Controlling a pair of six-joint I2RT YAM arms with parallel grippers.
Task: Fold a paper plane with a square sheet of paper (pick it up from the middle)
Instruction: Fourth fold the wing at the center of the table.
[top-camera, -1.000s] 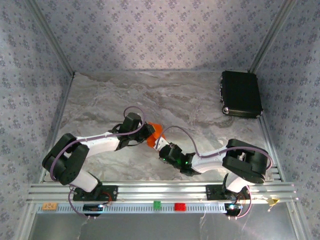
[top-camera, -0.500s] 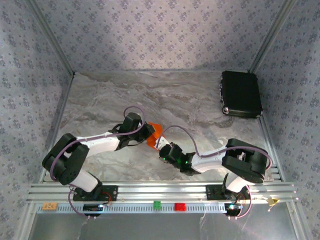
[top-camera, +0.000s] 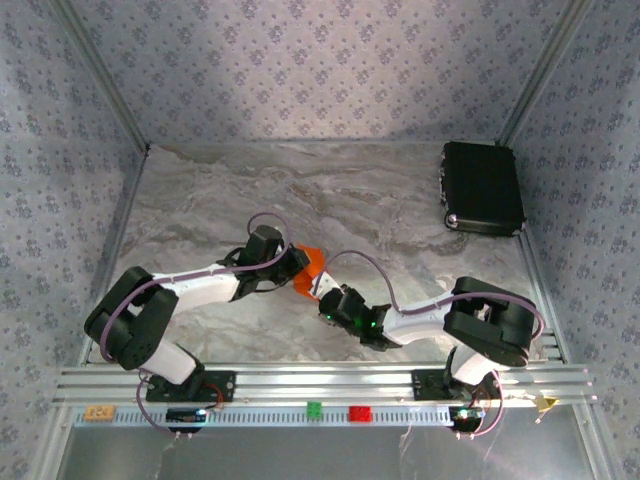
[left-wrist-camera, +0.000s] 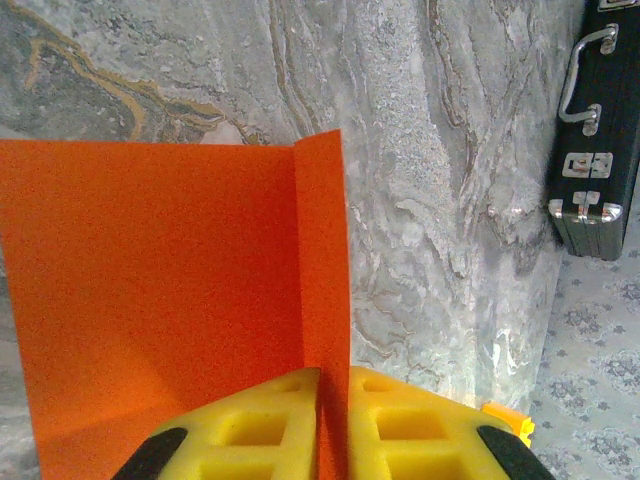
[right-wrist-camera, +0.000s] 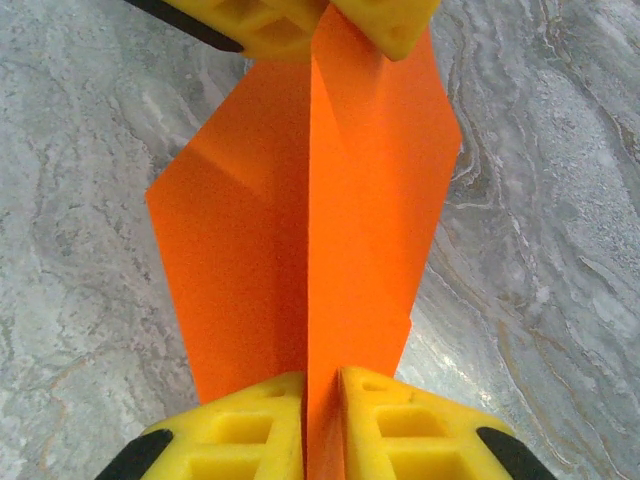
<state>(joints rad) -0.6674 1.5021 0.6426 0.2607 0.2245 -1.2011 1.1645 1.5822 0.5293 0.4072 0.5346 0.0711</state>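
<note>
You are working over a grey marbled table (top-camera: 380, 190), flat and matt, closed in on three sides by walls (top-camera: 320, 70) papered with a small flower print, with metal posts rising from the far corners. A ribbed aluminium rail (top-camera: 320, 385) runs along the near edge and carries both arm bases. In front of it sit a small yellow-orange block (top-camera: 98, 411) at the left, a green block (top-camera: 314, 408) and a red block (top-camera: 359, 412) near the middle. A black box (top-camera: 483, 187) with metal latches lies at the far right, close to the right wall and well apart from the arms. The orange paper (right-wrist-camera: 370, 200) is near the middle of the table, somewhat toward you, lifted off the surface and standing on edge between the two wrists. It is folded along a centre crease, with one flap spread out to each side. Your left gripper (left-wrist-camera: 333, 375) is clamped on one end of that crease, its yellow pads pressed together on the paper. Your right gripper (right-wrist-camera: 322, 378) is clamped on the opposite end in the same way, and the two face each other along the fold. Apart from the black box, the far half of the table and the strip along the left wall are bare. The tightest spot is between the two wrists themselves, which are close together.
</note>
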